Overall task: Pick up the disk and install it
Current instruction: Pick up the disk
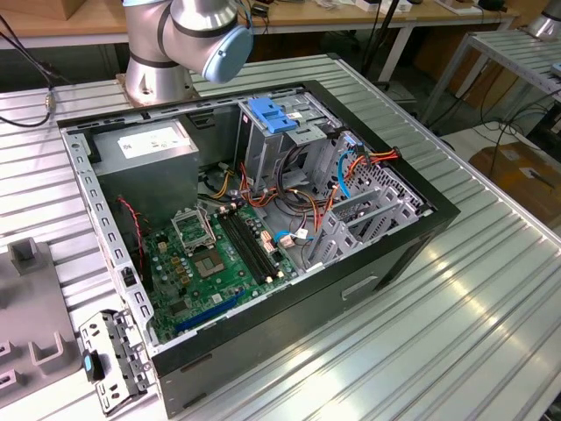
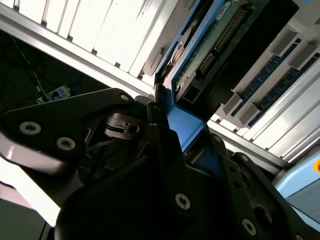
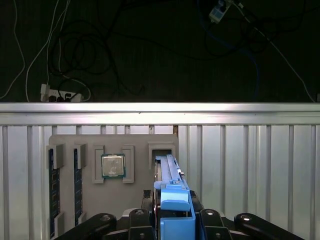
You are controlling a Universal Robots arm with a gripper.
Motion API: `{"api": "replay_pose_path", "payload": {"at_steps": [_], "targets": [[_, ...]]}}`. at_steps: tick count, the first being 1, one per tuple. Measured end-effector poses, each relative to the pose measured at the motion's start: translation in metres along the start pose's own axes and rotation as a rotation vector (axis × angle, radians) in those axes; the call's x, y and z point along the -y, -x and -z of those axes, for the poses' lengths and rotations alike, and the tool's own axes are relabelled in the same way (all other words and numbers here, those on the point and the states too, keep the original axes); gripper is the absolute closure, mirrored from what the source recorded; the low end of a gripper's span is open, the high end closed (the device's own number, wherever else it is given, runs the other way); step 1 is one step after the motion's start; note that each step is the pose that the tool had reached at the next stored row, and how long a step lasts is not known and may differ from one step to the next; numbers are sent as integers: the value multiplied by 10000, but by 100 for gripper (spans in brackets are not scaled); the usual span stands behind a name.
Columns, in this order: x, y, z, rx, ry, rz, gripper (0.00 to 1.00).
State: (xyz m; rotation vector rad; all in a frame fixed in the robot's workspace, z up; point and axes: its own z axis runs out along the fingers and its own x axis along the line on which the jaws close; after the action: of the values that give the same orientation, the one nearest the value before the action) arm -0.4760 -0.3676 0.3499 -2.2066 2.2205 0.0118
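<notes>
pincer [image 3: 173, 220] clamped tight around the blue-railed disk [image 3: 167, 172], which stands on edge at a slot of the grey tray [image 3: 90, 200] on the ribbed counter [image 3: 250, 165].

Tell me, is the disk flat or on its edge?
On its edge. In the first wrist view the disk shows its thin blue-railed side over the flat grey tray, clamped in the jaws of the gripper.
</notes>
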Motion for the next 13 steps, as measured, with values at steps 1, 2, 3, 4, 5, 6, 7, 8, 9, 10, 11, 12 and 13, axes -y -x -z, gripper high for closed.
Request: {"api": "replay_pose_path", "payload": {"at_steps": [1,2,3,4,5,6,7,8,9,10,11,12,13], "targets": [[0,0,3,0,0,0,63],[0,0,7,-1,2,0,63],[0,0,11,-1,2,0,63],[0,0,12,0,0,0,63],[0,0,13,0,-1,1,63],[0,0,15,0,0,0,63],[0,0,17,-1,1,0,63],[0,0,19,0,1,0,63],[0,0,21,0,1,0,63],[0,0,23,0,1,0,63],[0,0,25,0,1,0,63],[0,0,27,0,1,0,63],[0,0,31,-1,2,0,63]]}}
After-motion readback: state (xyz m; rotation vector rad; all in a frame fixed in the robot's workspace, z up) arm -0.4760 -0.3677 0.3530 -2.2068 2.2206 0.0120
